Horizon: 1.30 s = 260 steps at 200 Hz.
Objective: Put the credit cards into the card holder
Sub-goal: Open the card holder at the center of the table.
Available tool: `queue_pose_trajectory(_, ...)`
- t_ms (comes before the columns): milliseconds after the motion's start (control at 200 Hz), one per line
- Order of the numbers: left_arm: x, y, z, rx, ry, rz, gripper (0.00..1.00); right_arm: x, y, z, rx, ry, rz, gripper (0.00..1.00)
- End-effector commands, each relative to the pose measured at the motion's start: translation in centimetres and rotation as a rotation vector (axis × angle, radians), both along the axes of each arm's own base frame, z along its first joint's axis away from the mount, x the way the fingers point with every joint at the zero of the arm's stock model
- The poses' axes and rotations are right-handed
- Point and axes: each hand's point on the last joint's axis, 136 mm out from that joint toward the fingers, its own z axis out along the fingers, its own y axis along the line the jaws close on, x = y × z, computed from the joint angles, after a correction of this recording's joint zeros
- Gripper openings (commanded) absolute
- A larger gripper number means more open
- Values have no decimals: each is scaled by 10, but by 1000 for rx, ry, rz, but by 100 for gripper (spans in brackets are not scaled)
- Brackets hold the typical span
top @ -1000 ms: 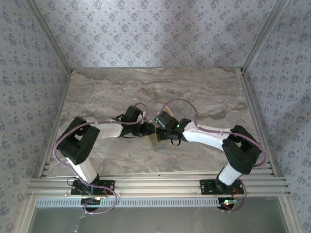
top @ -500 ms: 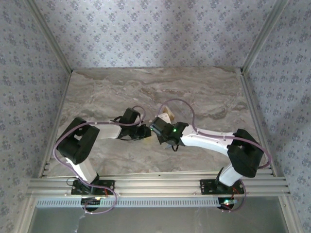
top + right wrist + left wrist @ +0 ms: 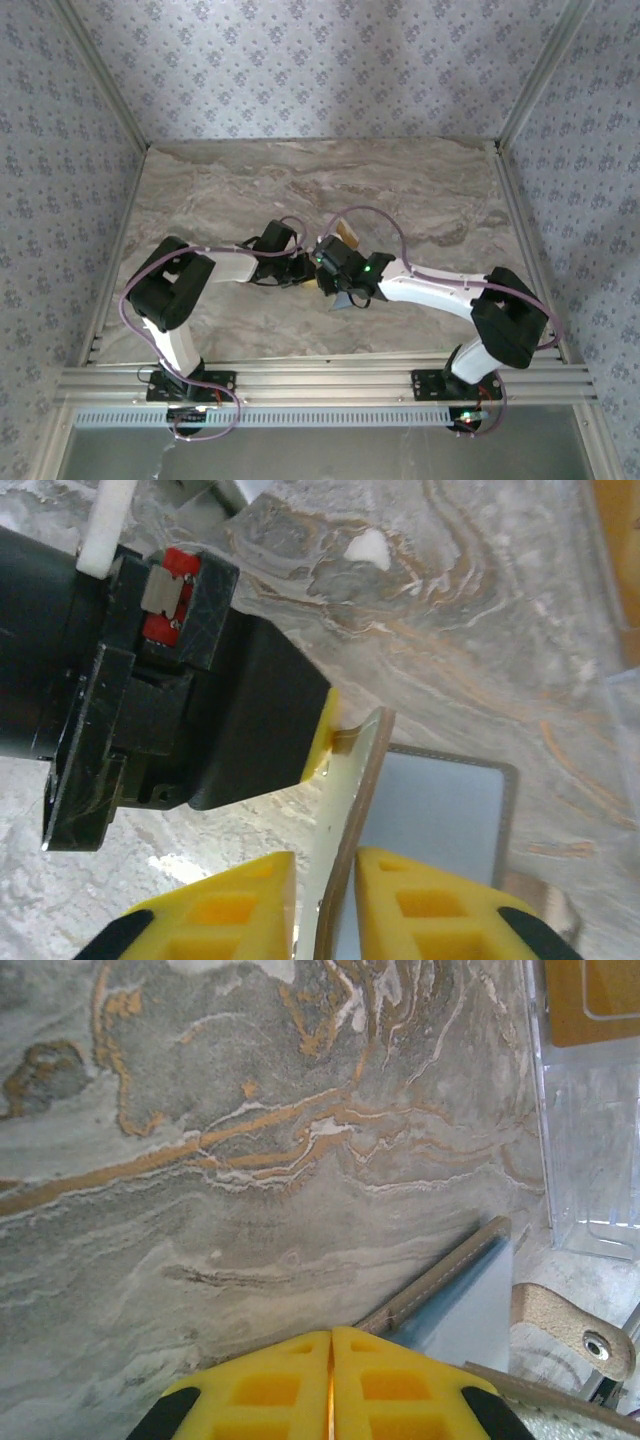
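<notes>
The card holder (image 3: 440,810) lies open on the marble, its pale blue-gray inside up and one tan-edged flap standing upright. My right gripper (image 3: 327,858) is open, its yellow fingers loosely either side of that flap. My left gripper (image 3: 331,1335) is shut, and in the right wrist view its yellow tip pinches the flap's top corner. From above, both grippers (image 3: 305,272) (image 3: 328,280) meet over the holder (image 3: 345,300) at mid-table. A yellow-orange credit card (image 3: 590,1000) lies in a clear plastic tray (image 3: 590,1160) just past the holder, also seen from above as a credit card (image 3: 347,235).
The holder's tan strap with a metal snap (image 3: 570,1325) lies beside it. Marble tabletop (image 3: 220,190) stretches free to the left and back. Patterned walls enclose the table; an aluminium rail (image 3: 320,382) runs along the near edge.
The left jaws have closed onto the flap's corner. The right jaws, shut a moment ago, have parted slightly. The right arm shifted a little toward the left arm.
</notes>
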Motion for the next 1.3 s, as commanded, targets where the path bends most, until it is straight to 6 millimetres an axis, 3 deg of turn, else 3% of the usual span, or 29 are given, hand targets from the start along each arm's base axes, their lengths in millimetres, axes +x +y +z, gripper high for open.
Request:
queue_pose_trajectory(0, -20, -12, -31, 10, 62, -32, 9, -8, 17, -1, 109, 44, 73, 28)
queue_pose_trajectory(285, -11, 22, -26, -14, 103, 98, 13, -7, 32, -3, 209, 73, 96, 31)
queue_pose_trajectory(410, -11, 35, -20, -15, 109, 131, 22, -7, 40, -8, 197, 81, 110, 33)
queue_pose_trajectory(575, -10, 57, -11, -15, 113, 174, 39, -11, 51, -19, 201, 108, 127, 42)
queue_pose_trajectory(849, -11, 97, -9, -3, 143, 274, 47, -12, 57, -34, 187, 129, 146, 57)
queue_pose_trajectory(1004, -8, 118, 2, 28, 120, 337, 51, -18, 61, -42, 207, 158, 172, 74)
queue_pose_trajectory(1294, 3, 120, 35, 44, 40, 327, 54, -25, 62, -46, 293, 208, 204, 88)
